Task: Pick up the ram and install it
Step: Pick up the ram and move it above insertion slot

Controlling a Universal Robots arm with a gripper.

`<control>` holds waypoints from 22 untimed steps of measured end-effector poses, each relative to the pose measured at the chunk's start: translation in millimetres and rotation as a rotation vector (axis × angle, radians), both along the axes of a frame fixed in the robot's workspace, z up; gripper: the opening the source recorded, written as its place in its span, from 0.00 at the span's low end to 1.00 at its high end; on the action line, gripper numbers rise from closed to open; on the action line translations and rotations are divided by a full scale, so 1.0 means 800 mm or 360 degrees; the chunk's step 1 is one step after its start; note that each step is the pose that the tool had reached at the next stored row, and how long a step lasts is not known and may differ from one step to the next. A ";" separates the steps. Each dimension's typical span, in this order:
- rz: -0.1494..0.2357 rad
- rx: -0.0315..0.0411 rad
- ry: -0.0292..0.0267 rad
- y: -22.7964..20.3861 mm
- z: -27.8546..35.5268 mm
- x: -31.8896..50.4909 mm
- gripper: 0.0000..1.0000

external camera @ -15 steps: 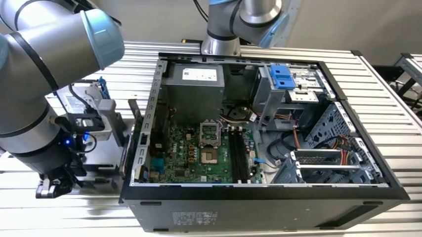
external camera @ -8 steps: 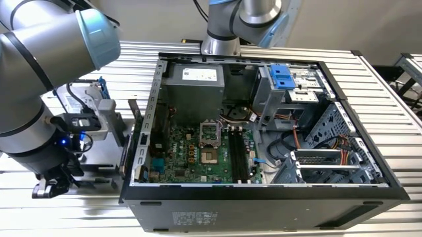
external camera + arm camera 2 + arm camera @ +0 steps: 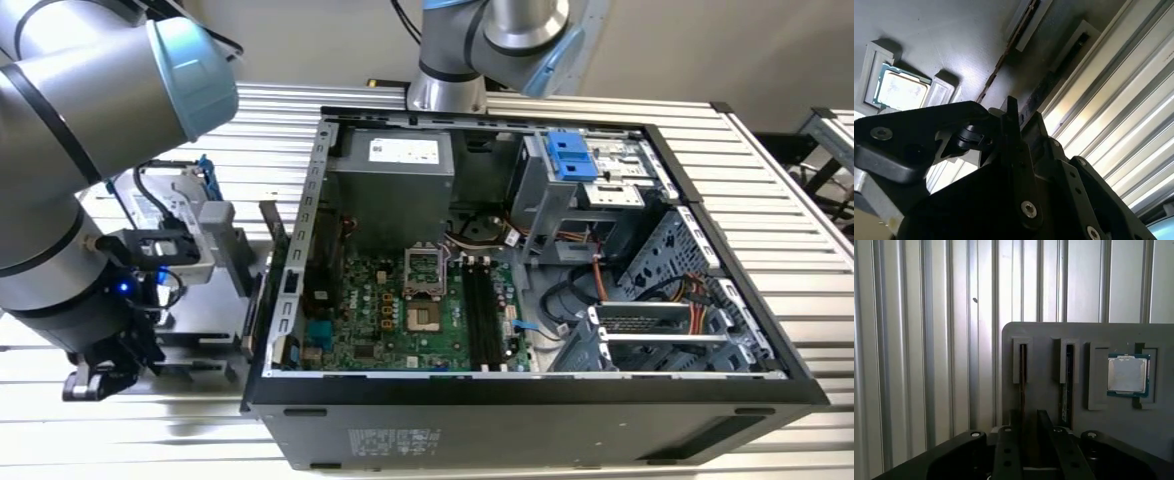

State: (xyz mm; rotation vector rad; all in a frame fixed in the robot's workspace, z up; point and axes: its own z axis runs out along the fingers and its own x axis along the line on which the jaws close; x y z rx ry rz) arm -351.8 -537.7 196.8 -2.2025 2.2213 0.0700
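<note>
In the first wrist view a grey holder plate (image 3: 1044,332) carries two ram sticks standing on edge in narrow slots. One ram (image 3: 1022,365) runs straight toward my gripper (image 3: 1029,422). The black fingers (image 3: 1008,447) sit on either side of that stick's near end with a gap between them, so the gripper is open. The second ram (image 3: 1069,382) stands in the neighbouring slot. In the second wrist view the same ram (image 3: 1004,55) shows as a thin brown edge beyond the fingers (image 3: 1013,130). In the exterior view the gripper (image 3: 100,378) hangs low by the plate (image 3: 200,340).
A processor chip (image 3: 1126,374) lies in a recess of the plate. The open computer case (image 3: 534,385) stands at the exterior view's right of the plate, with long black motherboard slots (image 3: 483,310) inside. A hard drive in a blue bracket (image 3: 180,195) sits behind the plate. The table is ribbed metal (image 3: 914,365).
</note>
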 end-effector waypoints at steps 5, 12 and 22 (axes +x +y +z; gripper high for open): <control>0.0000 0.0003 -0.00001 0.0000 -0.0001 0.000 0.00; 0.0000 0.0007 -0.00001 0.0000 -0.0001 0.000 0.00; 0.0000 0.0008 -0.00002 0.0001 0.0178 0.000 0.00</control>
